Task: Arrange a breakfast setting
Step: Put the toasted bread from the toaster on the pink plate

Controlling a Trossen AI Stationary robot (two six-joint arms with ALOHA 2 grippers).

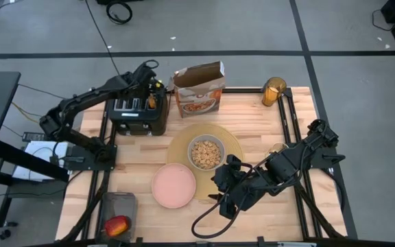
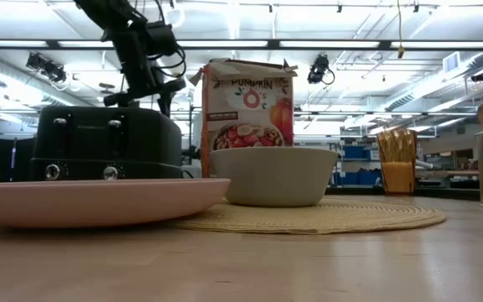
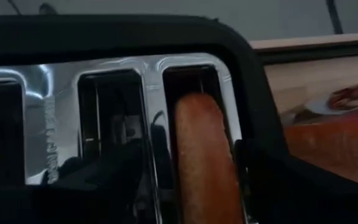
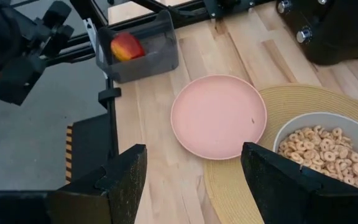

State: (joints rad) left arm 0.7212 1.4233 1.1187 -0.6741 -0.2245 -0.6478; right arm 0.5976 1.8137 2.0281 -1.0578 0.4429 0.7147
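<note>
A black toaster (image 1: pixel 137 111) stands at the table's far left with a toasted bread round (image 3: pixel 201 149) upright in one slot. My left gripper (image 1: pixel 152 96) hangs open just above it, its fingers (image 3: pixel 114 183) on either side of the bread and apart from it. A grey bowl (image 1: pixel 206 152) of cereal sits on the round tan placemat (image 1: pixel 235 140). The pink plate (image 1: pixel 173 185) lies at the mat's near left edge. My right gripper (image 4: pixel 194 180) hovers open over the mat's near right part, holding nothing. A red-yellow apple (image 1: pixel 117 225) lies in a dark tray.
A cereal box (image 1: pixel 199 89) stands behind the placemat, right of the toaster. An amber glass (image 1: pixel 274 90) is at the far right corner. The dark tray (image 1: pixel 120 206) sits at the near left corner. Bare wood shows between the mat and the table's right edge.
</note>
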